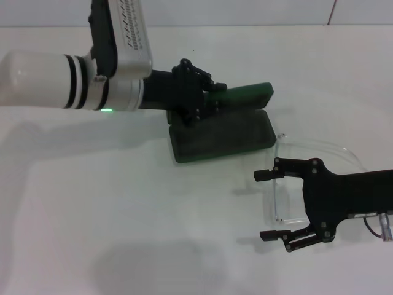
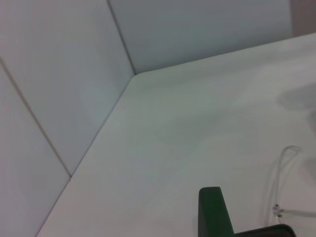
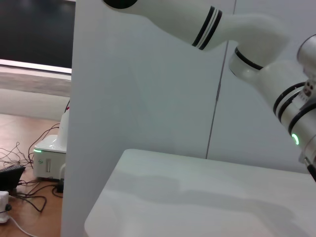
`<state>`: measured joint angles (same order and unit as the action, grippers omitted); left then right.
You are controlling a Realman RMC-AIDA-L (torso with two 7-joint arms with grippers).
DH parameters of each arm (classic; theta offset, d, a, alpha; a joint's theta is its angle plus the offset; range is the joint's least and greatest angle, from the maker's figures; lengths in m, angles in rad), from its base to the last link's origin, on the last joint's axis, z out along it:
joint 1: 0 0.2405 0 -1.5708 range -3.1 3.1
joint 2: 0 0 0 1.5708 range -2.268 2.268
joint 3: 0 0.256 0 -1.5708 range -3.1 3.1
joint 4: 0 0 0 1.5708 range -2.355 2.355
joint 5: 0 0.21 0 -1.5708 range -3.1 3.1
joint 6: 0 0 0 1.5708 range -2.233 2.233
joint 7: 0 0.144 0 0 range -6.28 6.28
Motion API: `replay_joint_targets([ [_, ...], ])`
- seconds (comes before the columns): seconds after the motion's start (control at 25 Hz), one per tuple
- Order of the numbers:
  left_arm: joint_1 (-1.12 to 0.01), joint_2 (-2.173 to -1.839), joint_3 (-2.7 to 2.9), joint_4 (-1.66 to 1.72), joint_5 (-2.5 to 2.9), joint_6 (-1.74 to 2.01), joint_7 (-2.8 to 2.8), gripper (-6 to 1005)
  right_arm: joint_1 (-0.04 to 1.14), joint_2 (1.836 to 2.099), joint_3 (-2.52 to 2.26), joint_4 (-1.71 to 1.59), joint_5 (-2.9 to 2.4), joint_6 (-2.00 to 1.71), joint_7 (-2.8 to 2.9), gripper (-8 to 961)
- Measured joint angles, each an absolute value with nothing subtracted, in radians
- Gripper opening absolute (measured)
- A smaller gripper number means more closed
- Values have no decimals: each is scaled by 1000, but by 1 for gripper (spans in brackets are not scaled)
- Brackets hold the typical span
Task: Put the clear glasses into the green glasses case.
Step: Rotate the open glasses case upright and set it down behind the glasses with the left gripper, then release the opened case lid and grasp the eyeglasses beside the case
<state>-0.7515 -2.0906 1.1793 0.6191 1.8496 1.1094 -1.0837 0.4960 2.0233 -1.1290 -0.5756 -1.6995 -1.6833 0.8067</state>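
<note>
Right gripper (image 1: 266, 205): at the table's right edge, low over the surface, fingers spread wide and pointing toward the table's left side. One finger lies toward the far side, the other toward the near edge; nothing is pinched between them. The gripper's black body overlaps the near part of the clear glasses.

Left gripper (image 1: 216, 93): toward the far middle of the table, at the hinge-side end of the case. Its black fingers sit at the raised lid's left end; whether they clamp the lid or only touch it cannot be told from the head view, and the left wrist view does not show the fingers.

Green glasses case (image 1: 224, 136): dark green clamshell, standing open near the middle of the table, toward its far side. The base lies flat with its dark interior facing up; the lid (image 1: 245, 95) is lifted behind it. A corner of the lid also shows in the left wrist view.

Clear glasses (image 1: 319, 150): transparent wraparound frame, lying on the table just beside the case's right end, toward the right edge. One thin arm runs toward the near edge between the right gripper's fingers. The glasses are outside the case.

Table (image 1: 123, 221): white, plain surface, walled by pale panels at the far side.
</note>
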Motion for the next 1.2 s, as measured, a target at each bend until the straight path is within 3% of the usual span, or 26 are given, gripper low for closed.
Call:
replay_joint_targets([
  [1.2, -730, -2094, 1224, 583, 1644, 1079, -971, 316, 501, 2024, -1127, -569, -1699, -1681, 795, 875],
])
